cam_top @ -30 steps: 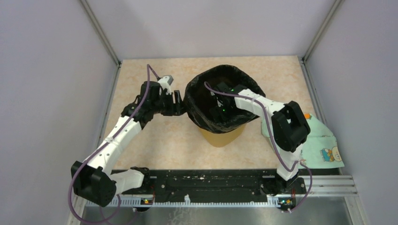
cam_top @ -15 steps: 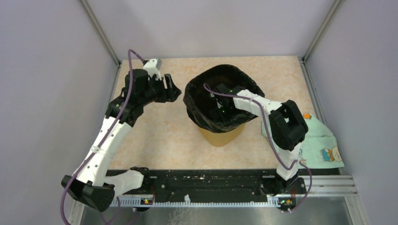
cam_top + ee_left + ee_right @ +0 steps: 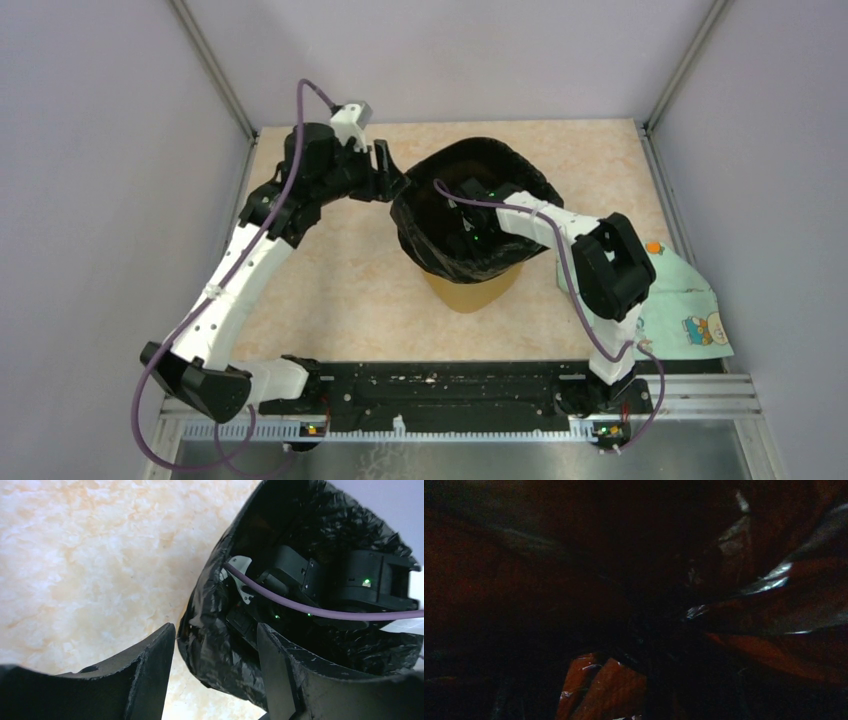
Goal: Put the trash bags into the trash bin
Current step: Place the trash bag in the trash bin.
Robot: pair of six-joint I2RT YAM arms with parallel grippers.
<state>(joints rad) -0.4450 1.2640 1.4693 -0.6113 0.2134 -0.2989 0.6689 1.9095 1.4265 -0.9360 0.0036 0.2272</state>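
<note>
Left gripper (image 3: 215, 630) has returned, fingers spread astride the rim of the trash bags (image 3: 425, 245); I can seat it. Right gripper (image 3: 465, 232) inside, spread wide.

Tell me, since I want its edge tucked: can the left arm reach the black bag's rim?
Likely yes: the left end effector is open right beside the rim of the trash bag, nothing between; the right arm sits inside the bag.
</note>
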